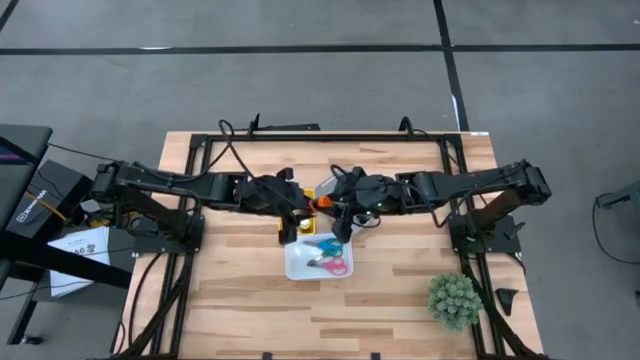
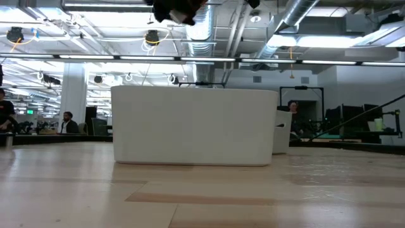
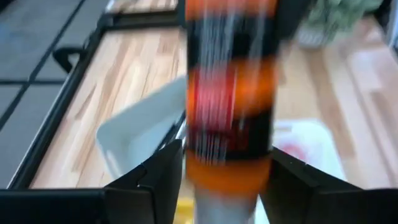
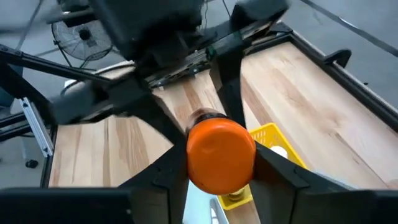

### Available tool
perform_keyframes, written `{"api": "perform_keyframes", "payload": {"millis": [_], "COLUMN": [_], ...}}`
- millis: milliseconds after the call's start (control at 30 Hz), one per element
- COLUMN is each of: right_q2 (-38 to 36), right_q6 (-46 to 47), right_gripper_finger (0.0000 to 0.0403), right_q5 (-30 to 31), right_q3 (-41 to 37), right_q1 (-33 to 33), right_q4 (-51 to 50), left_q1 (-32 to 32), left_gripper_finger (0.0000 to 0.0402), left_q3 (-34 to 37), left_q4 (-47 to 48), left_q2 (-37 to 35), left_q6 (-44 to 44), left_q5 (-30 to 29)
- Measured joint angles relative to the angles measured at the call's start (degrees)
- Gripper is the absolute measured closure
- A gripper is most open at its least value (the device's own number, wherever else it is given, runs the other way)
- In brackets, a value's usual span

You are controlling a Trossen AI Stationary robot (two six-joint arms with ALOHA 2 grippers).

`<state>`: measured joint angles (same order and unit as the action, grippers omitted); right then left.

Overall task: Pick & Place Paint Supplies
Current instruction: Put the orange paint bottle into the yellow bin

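While both arms are meeting over the middle of the desk point(image 1: 400, 300), you are handing over an orange paint bottle point(image 4: 221, 155) in mid-air, high up beyond the far edge of the white tray point(image 1: 300, 268). In both wrist views the bottle is sitting between two dark fingers, so the left gripper point(image 1: 291, 226) and the right gripper point(image 1: 341, 226) are each bracketing it; I cannot tell which one is actually bearing it. Scissors point(image 1: 330, 263) are already lying in the tray. Next, I judge, one gripper is needing to let go fully before the other is carrying the bottle away.
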<state>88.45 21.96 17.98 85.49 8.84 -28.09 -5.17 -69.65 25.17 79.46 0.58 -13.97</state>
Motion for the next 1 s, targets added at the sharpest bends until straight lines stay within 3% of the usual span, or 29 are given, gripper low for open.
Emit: {"api": "perform_keyframes", "payload": {"millis": [300, 500, 600, 800, 1000], "right_q2": [-6.14, -11.79, -13.96, -17.36, -19.73], "right_q6": [4.45, 10.65, 14.21, 21.39, 21.37], "right_gripper_finger": [0.0276, 0.0271, 0.0272, 0.0269, 0.0269], "right_q5": [0.17, 3.27, 5.86, 11.02, 11.93], "right_q3": [-0.02, 0.05, 0.05, -4.33, -11.94], "right_q1": [-0.48, 0.46, 1.80, 4.28, 6.32], "right_q4": [-1.80, -2.34, -4.58, -2.69, 20.00], "left_q1": [1.11, 1.10, 1.09, 0.98, 0.00], "left_gripper_finger": [0.0208, 0.0207, 0.0210, 0.0217, 0.0212], "left_q3": [0.02, 0.04, 0.04, 0.04, 0.04], "left_q4": [11.25, 12.01, 9.14, -6.21, -13.34], "left_q2": [-1.34, -3.35, -5.18, -9.89, -10.44], "left_q6": [0.89, 1.29, 1.73, 2.04, 9.10], "left_q5": [-2.81, -2.83, -2.78, 0.19, 2.38]}}
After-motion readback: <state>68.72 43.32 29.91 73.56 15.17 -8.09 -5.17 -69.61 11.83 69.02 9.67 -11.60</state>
